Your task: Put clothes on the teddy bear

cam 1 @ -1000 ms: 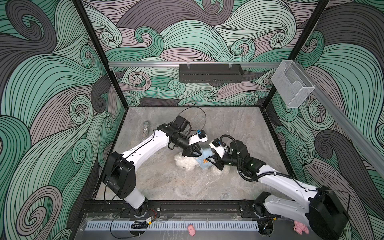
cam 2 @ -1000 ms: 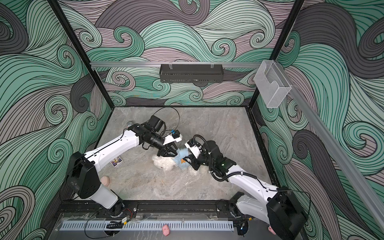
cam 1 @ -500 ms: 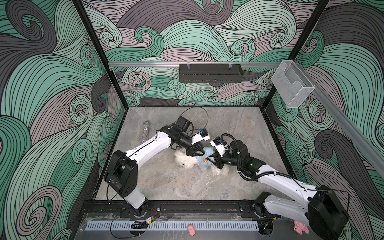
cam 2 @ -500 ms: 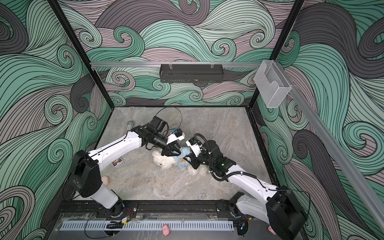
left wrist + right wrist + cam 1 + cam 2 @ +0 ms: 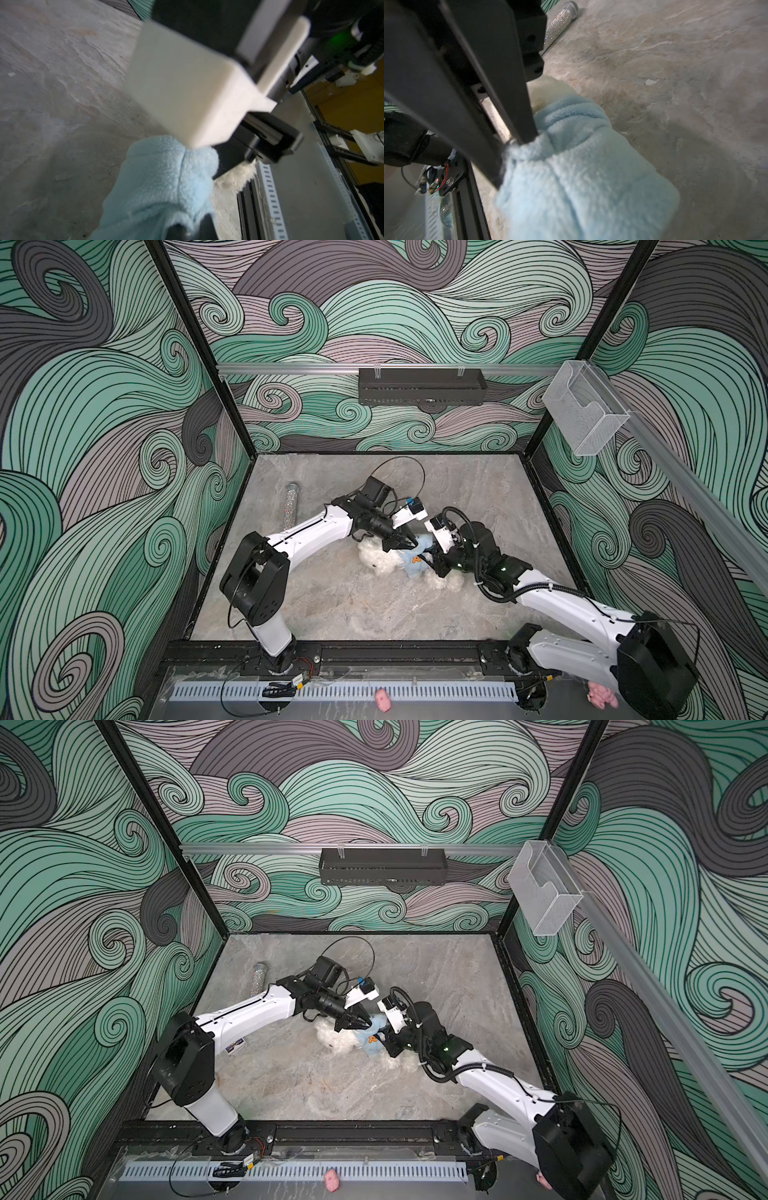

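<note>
The teddy bear (image 5: 376, 562) (image 5: 336, 1043), white and fluffy, lies on its side mid-table with a light blue fleece garment (image 5: 415, 563) (image 5: 371, 1043) bunched round its body. My left gripper (image 5: 410, 543) (image 5: 365, 1025) comes in from the left and is shut on a fold of the garment (image 5: 166, 176), its dark fingertips (image 5: 176, 231) pinching the fleece. My right gripper (image 5: 432, 561) (image 5: 388, 1043) meets it from the right, buried in and shut on the same garment (image 5: 581, 176). Fleece hides only its fingertips in the right wrist view, where bear fur (image 5: 546, 91) shows beyond.
A glittery silver microphone (image 5: 292, 506) (image 5: 562, 18) lies at the back left of the table. A small card (image 5: 235, 1046) sits under the left arm. Pink plush toys (image 5: 383, 699) (image 5: 600, 693) lie beyond the front rail. The two wrists nearly touch.
My left gripper has shifted a little to the right and shut on the blue garment. The right gripper has kept its hold and place.
</note>
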Action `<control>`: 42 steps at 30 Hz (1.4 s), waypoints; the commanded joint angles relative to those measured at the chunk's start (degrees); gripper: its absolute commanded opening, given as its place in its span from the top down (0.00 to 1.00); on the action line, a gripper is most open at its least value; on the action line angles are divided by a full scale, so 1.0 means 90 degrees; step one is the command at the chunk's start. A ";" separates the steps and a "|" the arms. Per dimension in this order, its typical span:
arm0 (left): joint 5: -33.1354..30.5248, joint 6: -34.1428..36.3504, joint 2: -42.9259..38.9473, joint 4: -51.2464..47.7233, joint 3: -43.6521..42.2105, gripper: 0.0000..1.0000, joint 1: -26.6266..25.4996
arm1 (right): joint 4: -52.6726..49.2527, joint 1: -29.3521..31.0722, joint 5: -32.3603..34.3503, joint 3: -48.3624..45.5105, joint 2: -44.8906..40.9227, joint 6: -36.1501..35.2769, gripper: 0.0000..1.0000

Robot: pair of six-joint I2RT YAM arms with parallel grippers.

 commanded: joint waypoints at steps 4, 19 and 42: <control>0.0327 -0.1540 -0.0911 0.1985 -0.0745 1.00 0.0031 | 0.1730 -0.0307 0.0447 -0.0348 -0.0850 0.0409 1.00; -0.1319 -0.2334 -0.1885 0.2395 -0.1656 1.00 0.0797 | 0.1329 -0.0766 0.1399 -0.1055 -0.1782 0.2116 1.00; -0.0725 -0.1301 -0.1749 0.1335 -0.1076 0.70 0.0732 | 0.2021 -0.0731 -0.0925 -0.0781 -0.0999 0.1021 1.00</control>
